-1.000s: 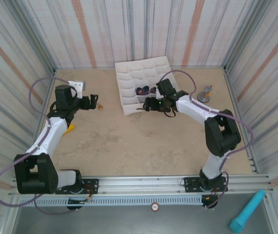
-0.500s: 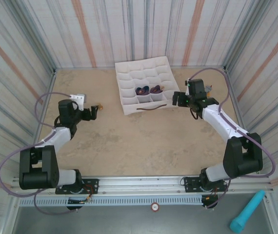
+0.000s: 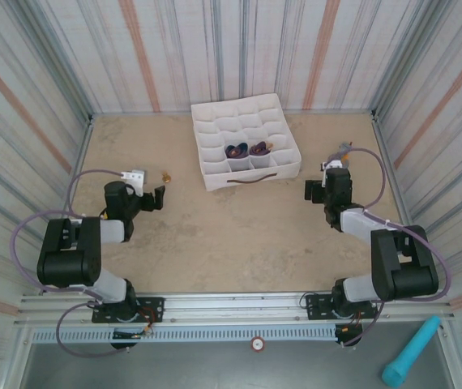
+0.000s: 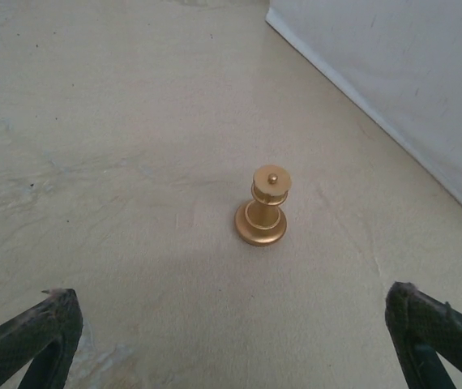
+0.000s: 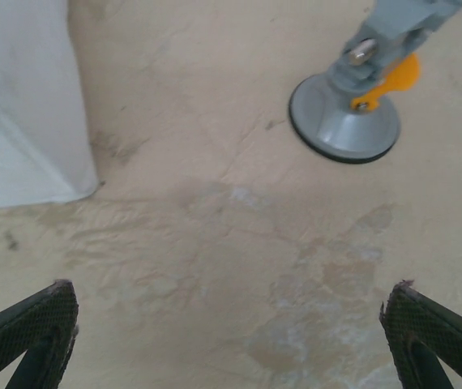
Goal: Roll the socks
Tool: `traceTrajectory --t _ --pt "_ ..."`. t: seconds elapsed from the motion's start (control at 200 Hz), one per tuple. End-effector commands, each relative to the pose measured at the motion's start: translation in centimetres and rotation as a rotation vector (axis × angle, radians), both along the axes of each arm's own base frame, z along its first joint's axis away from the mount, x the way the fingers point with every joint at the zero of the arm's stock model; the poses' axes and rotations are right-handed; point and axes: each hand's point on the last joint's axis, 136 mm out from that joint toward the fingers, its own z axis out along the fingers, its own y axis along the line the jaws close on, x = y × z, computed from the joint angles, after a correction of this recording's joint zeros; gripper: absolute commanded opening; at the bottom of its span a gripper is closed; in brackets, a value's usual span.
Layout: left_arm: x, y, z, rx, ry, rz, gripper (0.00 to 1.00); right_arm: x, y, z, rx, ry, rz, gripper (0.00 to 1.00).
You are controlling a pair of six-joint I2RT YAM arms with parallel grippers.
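My left arm (image 3: 73,255) is folded tight, elbow low by its base; my right arm (image 3: 397,263) mirrors it. My left gripper (image 4: 227,298) sits low, nosed slightly down, jaws spread wide, nothing between my fingers. My right gripper (image 5: 229,290): same pose, wide apart, empty.

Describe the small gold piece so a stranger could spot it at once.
Find the white gridded box at the far middle of the table, then look left. A small gold piece stands upright there, just ahead of the left gripper. Unlike the grey stand right of the box, it is gold and knob-topped.
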Motion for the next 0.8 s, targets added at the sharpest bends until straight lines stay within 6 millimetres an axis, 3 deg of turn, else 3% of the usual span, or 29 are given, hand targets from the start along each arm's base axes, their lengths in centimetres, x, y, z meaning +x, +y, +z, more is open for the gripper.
traceTrajectory --t 0.0,0.14,0.291,0.351,0.416,0.791 --pt "1.3 1.0 1.7 0.04 -0.079 0.074 0.98 1.8 -1.7 2.4 -0.004 -0.183 -0.06 0.99" --pt "1.3 1.3 1.6 0.063 -0.065 0.108 0.99 1.5 -3.3 0.8 0.066 -0.226 -0.102 0.99" --pt "1.2 1.3 1.7 0.104 -0.077 0.135 0.99 0.7 -3.0 0.3 0.145 -0.295 -0.035 0.99" --pt "1.3 1.3 1.7 0.1 -0.076 0.133 0.99 0.8 -2.5 -0.1 0.154 -0.245 -0.001 0.99" --pt "1.3 1.4 1.7 0.094 -0.074 0.131 0.99 1.6 -3.2 -0.6 0.149 -0.202 -0.048 0.99" --pt "1.3 1.4 1.7 0.093 -0.073 0.13 0.99 1.4 -3.3 -0.3 0.131 -0.22 -0.068 0.99"
